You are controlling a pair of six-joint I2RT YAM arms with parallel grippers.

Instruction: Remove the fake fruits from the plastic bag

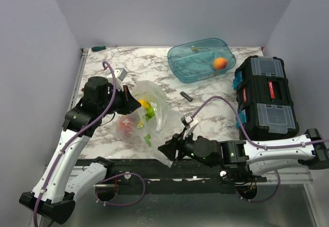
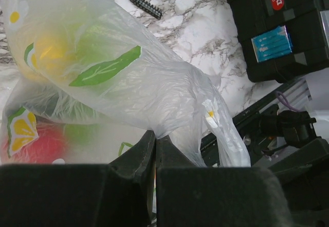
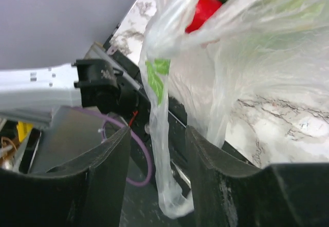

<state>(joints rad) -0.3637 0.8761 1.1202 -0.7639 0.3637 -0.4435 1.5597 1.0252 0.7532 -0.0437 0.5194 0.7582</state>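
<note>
The plastic bag, see-through with lemon and leaf prints, lies left of centre on the marble table. Inside it show fake fruits: a yellow one, a green one and a red one. My left gripper is shut on a fold of the bag's film, with the yellow fruit and red fruit showing through it. My right gripper stands open at the table's near edge. A hanging tail of the bag dangles between its fingers, apart from both. A red fruit sits higher in the bag.
A teal see-through tub with an orange ball stands at the back. A black toolbox fills the right side. A small black strip lies mid-table. A green-handled tool and a metal piece lie back left.
</note>
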